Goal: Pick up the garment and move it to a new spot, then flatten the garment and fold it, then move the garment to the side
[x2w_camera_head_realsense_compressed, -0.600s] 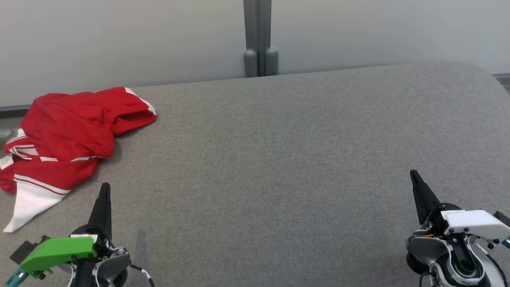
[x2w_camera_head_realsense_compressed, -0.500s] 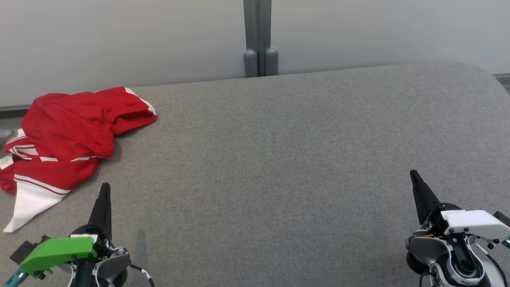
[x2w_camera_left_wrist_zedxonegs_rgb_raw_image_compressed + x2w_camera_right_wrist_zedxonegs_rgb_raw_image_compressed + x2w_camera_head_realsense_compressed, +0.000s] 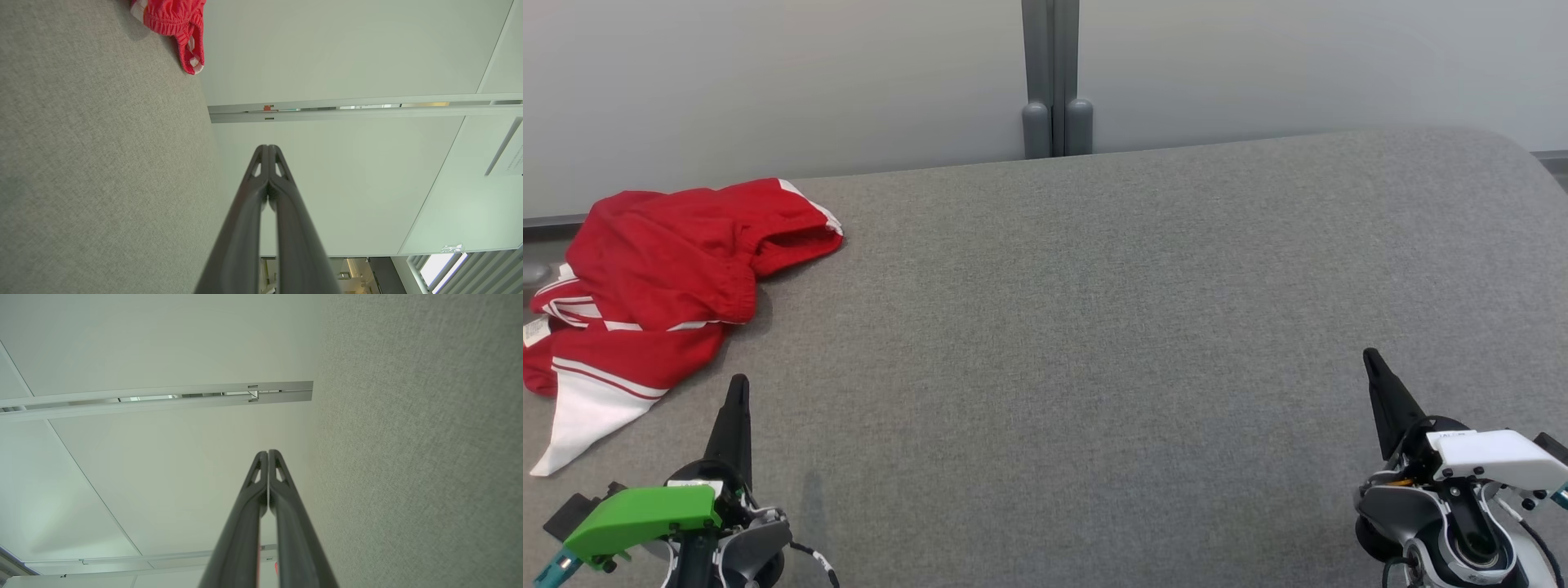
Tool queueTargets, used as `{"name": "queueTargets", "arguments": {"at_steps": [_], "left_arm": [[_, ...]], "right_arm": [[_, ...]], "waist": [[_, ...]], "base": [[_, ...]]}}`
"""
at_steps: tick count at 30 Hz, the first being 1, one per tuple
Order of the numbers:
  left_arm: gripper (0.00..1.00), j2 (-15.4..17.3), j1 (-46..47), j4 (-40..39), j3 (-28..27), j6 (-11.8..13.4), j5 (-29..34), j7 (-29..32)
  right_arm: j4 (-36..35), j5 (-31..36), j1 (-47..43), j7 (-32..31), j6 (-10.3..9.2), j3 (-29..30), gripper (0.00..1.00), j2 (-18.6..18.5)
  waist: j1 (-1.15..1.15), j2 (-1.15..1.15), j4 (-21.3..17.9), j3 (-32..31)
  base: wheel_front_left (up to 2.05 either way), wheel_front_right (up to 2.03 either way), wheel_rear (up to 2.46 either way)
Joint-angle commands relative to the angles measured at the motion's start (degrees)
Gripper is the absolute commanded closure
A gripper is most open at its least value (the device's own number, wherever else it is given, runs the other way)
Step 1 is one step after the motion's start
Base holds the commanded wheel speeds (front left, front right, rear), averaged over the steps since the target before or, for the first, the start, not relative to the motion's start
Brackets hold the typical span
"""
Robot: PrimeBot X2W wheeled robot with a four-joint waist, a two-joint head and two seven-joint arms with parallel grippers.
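A grey fabric-covered table [image 3: 1094, 327] runs below a pale wall. The red and white garment [image 3: 662, 269] lies crumpled at middle left. It looks light, limp and prone to sag, so a raised bunched fold seems the best pinch. The left end effector [image 3: 737, 388] and right end effector [image 3: 1374, 363], in the lower corners, are both closed and empty.

**An office turned test room**

I work in what looks like an office fitted out as a test room. Before me stands a wide table [image 3: 1094, 343] covered in plain grey cloth, its far corner rounded. Behind it run pale, smooth partition panels [image 3: 768, 90] joined by a grey post [image 3: 1051, 73]. My left wrist view catches slatted blinds [image 3: 490, 265] and a small sign [image 3: 507, 157] on a panel.
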State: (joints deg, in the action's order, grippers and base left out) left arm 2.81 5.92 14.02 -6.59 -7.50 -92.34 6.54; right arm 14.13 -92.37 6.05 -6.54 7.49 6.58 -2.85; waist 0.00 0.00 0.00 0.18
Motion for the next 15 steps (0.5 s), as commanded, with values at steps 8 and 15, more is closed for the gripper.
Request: {"name": "queueTargets", "arguments": {"at_steps": [8, 15], "left_arm": [[0.00, -0.4, -1.7, 1.7, 0.9, 0.0, 0.2, -0.8], [0.00, -0.4, -2.5, 0.3, 2.5, 0.0, 2.0, -2.8]], "right_arm": [[1.6, 0.2, -1.8, 0.7, -0.02, -0.7, 0.00, 0.5], [1.0, 2.1, -2.4, 2.7, -0.02, -1.6, 0.00, 0.4]], "waist": [[0.00, 0.00, 0.0, 0.0], [0.00, 0.00, 0.0, 0.0]], "base": [[0.00, 0.00, 0.00], [0.00, 0.00, 0.00]]}}
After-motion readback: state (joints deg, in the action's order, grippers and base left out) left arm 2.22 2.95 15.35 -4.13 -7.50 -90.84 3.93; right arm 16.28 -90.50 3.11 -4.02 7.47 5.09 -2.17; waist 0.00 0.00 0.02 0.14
